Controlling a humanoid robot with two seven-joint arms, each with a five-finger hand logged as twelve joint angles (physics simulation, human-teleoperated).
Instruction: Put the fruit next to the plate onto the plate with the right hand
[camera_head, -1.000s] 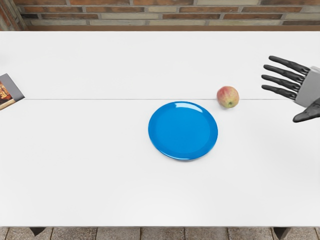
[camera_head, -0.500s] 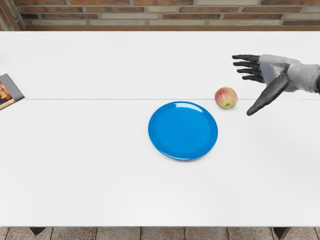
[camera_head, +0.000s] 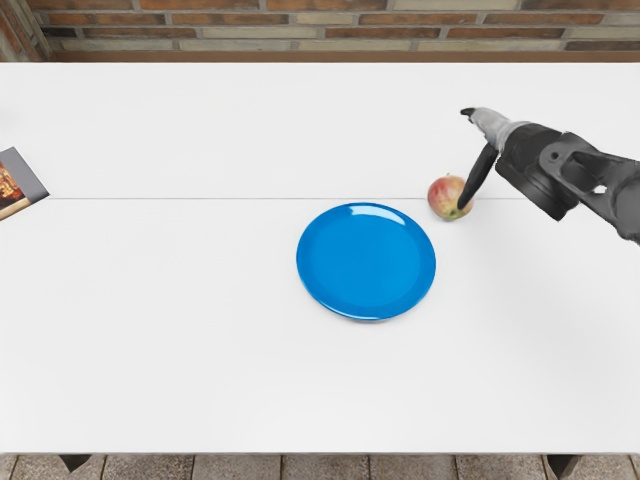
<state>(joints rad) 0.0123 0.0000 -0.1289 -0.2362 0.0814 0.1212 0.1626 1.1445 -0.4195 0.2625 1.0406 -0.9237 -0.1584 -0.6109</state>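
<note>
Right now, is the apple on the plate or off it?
Off. The apple rests on the white table beside the blue plate, past its upper-right rim, with a gap between them. The plate is bare.

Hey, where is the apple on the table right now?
In the head view the apple sits on the white table right of centre, just off the upper-right rim of the blue plate, with the right hand close at its right side.

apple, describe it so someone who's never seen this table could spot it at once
On the white table, find the blue plate near the middle. Just off its upper right edge, by the right hand, sits the apple: the only small round thing, red and yellow-green.
</note>
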